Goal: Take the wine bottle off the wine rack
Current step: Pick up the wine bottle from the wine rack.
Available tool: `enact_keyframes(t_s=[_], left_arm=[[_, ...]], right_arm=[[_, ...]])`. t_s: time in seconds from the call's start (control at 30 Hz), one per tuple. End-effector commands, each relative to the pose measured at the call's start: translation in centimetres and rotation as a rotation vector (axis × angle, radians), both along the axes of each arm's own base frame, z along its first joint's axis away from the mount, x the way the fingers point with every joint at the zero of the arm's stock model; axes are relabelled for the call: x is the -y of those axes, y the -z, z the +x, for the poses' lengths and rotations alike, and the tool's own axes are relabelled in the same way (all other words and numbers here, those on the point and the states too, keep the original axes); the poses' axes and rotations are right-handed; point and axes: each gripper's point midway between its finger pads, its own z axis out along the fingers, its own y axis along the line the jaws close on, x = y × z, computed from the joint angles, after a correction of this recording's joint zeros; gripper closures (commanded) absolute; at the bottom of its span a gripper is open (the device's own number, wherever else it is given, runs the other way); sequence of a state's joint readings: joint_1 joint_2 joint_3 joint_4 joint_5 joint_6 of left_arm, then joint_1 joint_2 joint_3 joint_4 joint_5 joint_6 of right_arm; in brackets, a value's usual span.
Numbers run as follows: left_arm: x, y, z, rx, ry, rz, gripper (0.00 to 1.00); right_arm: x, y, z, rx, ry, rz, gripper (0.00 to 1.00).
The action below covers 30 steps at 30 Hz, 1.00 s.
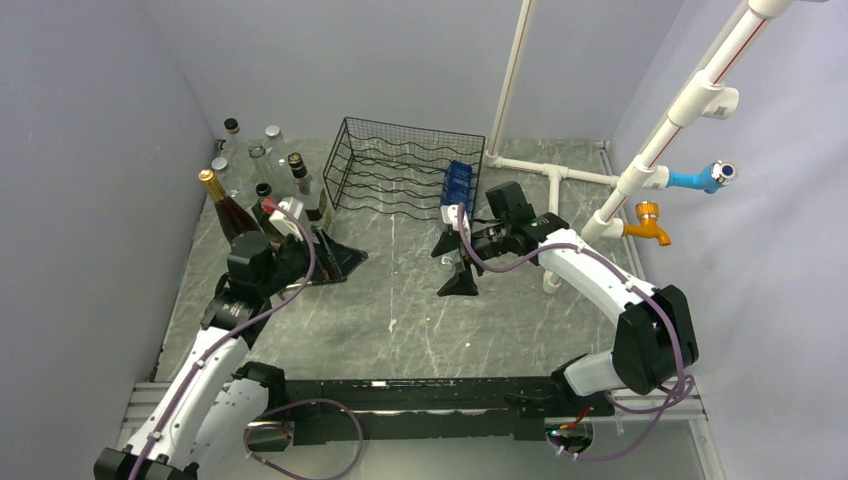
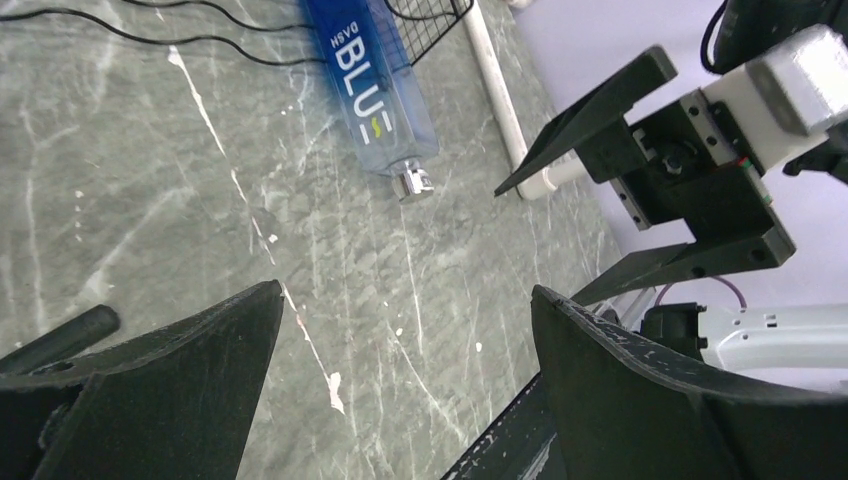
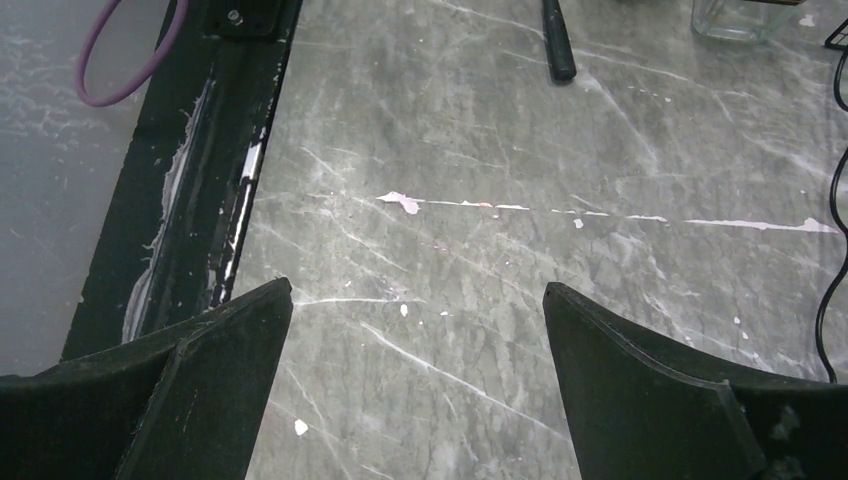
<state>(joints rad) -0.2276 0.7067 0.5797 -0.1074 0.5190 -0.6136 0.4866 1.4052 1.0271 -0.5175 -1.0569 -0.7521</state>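
Observation:
The black wire-mesh wine rack (image 1: pixel 392 165) stands at the back middle of the table. A clear blue bottle (image 1: pixel 458 184) lies in its right end, its silver cap pointing at the front. In the left wrist view the bottle (image 2: pixel 375 90) sticks out of the rack's corner (image 2: pixel 432 22) and its neck rests near the table. My right gripper (image 1: pixel 452 262) is open and empty just in front of the cap; it also shows in the left wrist view (image 2: pixel 536 246). My left gripper (image 1: pixel 350 265) is open and empty, left of the rack's front.
Several upright bottles (image 1: pixel 255 180) stand at the back left beside my left arm. White pipes (image 1: pixel 560 175) with a blue and an orange tap stand at the right. Grey walls close in the table. The black base rail (image 3: pixel 215 170) runs along the near edge.

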Motion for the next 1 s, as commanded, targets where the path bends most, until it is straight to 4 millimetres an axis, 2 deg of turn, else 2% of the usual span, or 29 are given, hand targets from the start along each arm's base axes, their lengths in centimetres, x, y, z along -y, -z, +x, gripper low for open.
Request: enact_keyframes(t_s=[0.0,0.17,0.53,0.83,0.97], left_arm=[[0.9,-0.4,0.8,0.062,-0.013,0.003,0.0],[2.0,0.2,1.2,0.075,-0.01,0.002,0.0],[4.9,3.4,1.4,0.076,0.018,0.062,0.0],[8.3,4.6,1.9,0.112,0.06,0.104,0.01],[9.6,4.8,2.7,0.157,0.056,0.136,0.0]], right_arm=[[-0.2,-2.5,1.0,0.014,0.035,0.032,0.0],[0.3,-3.1,2.4,-0.027,0.121,-0.005,0.0],[0.6,-4.7,4.1,-0.095,0.29,-0.003,0.0],[1.6,-5.8,7.6,-0.131,0.561,0.035,0.0],[2.8,-6.4,10.0,-0.17,0.776,0.079,0.0]])
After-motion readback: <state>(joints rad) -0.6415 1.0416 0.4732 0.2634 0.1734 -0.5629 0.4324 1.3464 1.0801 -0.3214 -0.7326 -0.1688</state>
